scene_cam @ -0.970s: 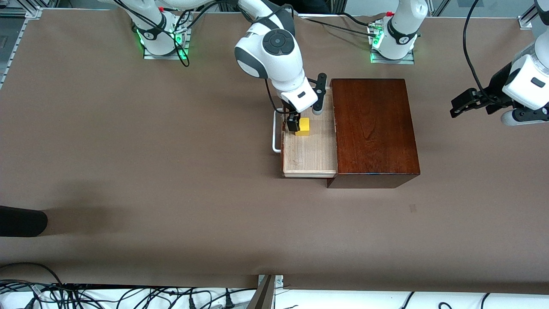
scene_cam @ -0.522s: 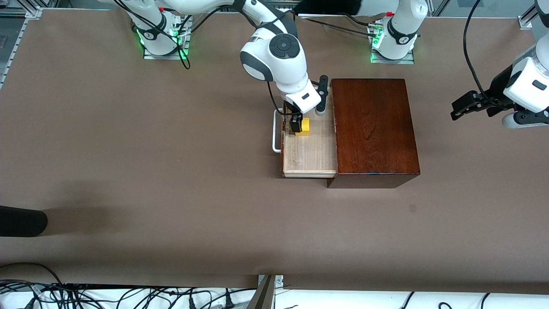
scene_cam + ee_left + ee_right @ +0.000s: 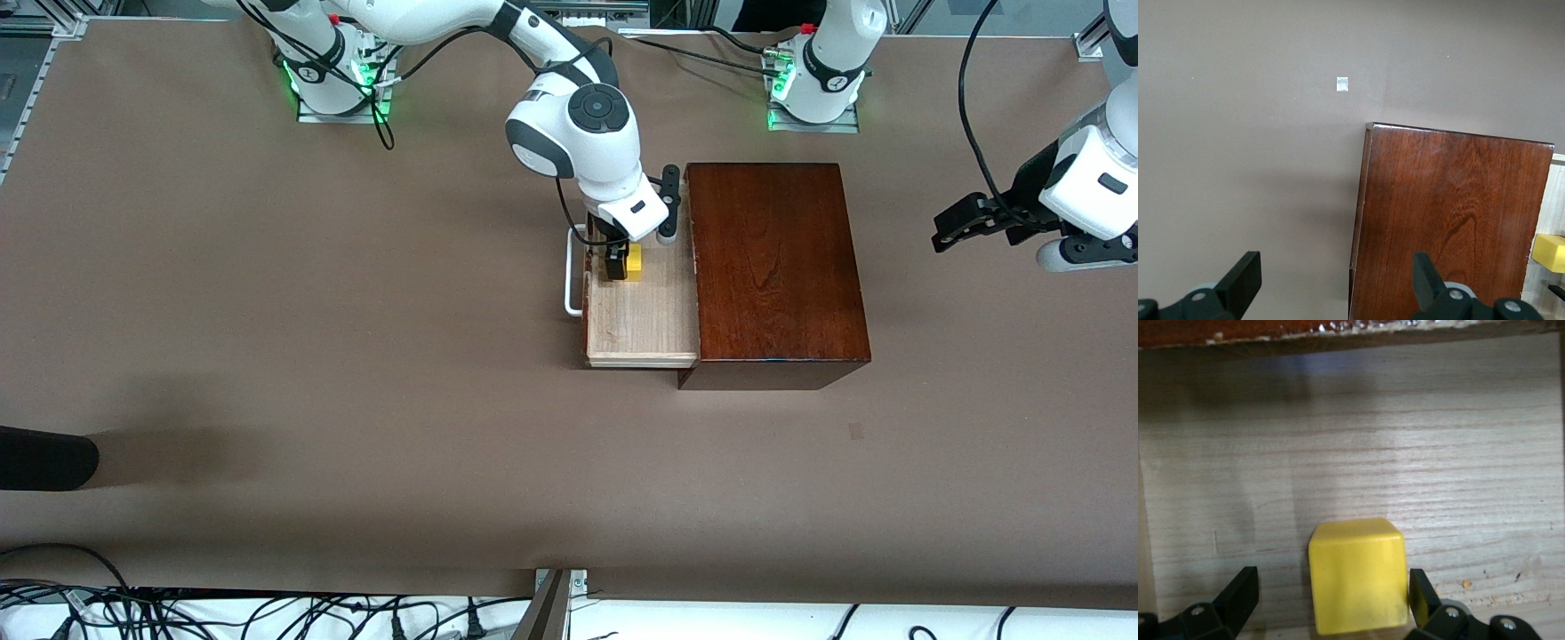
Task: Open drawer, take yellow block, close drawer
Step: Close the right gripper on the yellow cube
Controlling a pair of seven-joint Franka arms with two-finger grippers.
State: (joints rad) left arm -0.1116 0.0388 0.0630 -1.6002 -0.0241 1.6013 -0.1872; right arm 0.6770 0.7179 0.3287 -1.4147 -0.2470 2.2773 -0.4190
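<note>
Bright yellow block (image 3: 1358, 573), plain faces, cube-shaped

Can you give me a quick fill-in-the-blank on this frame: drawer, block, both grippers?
1. The drawer of the wooden box is pulled ____.
2. The yellow block lies ____ the drawer.
3. The right gripper has its fingers open on either side of the ____.
4. The left gripper, waiting over the table, is ____.

Missing words: open; in; yellow block; open

Right gripper (image 3: 620, 260) lowered, fingers (image 3: 1238, 593) apart (left gripper (image 3: 956, 222) waits open).
</note>
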